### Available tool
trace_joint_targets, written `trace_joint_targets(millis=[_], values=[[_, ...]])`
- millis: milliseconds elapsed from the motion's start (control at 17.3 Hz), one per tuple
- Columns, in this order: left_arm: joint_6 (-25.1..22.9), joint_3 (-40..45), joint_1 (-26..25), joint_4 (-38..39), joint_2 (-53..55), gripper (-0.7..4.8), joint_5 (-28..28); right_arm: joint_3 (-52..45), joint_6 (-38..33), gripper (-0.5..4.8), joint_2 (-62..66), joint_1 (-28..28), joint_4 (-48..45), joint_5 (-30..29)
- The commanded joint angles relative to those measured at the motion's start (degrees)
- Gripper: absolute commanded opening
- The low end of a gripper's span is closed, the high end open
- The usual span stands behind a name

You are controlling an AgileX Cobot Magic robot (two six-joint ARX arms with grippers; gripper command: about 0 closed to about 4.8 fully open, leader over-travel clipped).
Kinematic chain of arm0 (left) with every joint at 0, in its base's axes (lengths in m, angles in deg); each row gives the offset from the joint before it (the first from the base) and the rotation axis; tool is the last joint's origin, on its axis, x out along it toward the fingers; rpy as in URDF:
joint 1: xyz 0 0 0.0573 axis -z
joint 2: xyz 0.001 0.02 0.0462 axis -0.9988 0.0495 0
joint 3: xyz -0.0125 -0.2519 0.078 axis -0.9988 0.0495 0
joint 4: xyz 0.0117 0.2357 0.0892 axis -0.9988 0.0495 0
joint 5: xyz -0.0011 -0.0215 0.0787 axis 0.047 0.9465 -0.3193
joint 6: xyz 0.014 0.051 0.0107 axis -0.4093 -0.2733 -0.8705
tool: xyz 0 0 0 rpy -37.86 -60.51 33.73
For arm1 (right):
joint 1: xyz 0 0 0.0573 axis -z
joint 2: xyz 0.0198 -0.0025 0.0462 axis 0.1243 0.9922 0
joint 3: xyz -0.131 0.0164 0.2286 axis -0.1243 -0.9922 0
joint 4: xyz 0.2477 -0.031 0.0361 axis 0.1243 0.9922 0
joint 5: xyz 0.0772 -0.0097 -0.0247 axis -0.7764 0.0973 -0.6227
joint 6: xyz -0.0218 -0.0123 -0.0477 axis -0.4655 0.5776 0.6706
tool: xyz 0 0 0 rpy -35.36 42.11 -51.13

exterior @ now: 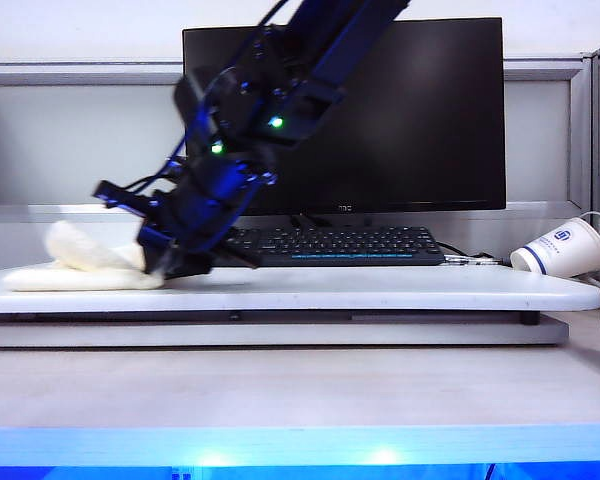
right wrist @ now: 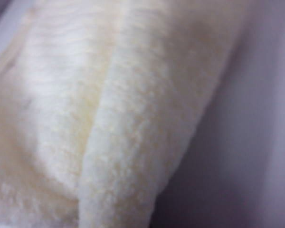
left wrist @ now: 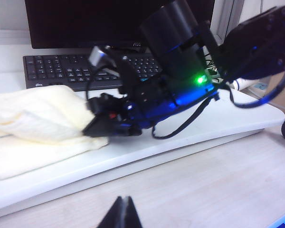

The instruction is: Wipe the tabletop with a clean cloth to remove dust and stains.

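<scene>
My right gripper (exterior: 168,262), jaws shut, seemingly pinching the soft, bunching cloth (exterior: 80,262) at the tabletop's (exterior: 380,288) nine o'clock; left gripper (left wrist: 119,214) closed, empty.

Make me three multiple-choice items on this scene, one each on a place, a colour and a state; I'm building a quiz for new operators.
1. Where on the tabletop does the cloth lie in the exterior view?
A. left end
B. middle
C. right end

2. What colour is the band round the paper cup?
A. red
B. blue
C. green

3. How does the paper cup stand?
A. upright
B. upside down
C. tipped on its side

Answers:
1. A: the cloth sits at the board's left end, where the right gripper meets it; the left gripper hangs shut over the lower desk.
2. B: a blue band and logo show.
3. C: its mouth faces sideways.
</scene>
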Motion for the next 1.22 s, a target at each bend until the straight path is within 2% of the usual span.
trace_joint_targets(millis=[58, 232, 637, 984, 1216], values=[[0.2, 0.0, 0.0, -0.7, 0.0, -0.06, 0.4, -3.0, 0.0, -0.06, -1.9, 1.3, 3.6, 2.4], [0.2, 0.0, 0.0, -0.7, 0.0, -0.06, 0.4, -10.8, -0.1, -0.06, -6.1, 2.7, 1.0, 3.3], [0.2, 0.0, 0.0, -0.7, 0.0, -0.06, 0.4, -40.1, -4.3, -0.06, -19.6, 9.6, -12.8, 5.4], [0.2, 0.0, 0.0, -0.7, 0.0, -0.06, 0.4, -59.7, -1.3, -0.06, -33.4, 19.5, -14.9, 7.2], [0.2, 0.0, 0.0, -0.7, 0.0, -0.06, 0.4, -68.4, 1.4, -0.06, -40.9, 26.9, -15.2, 6.8]])
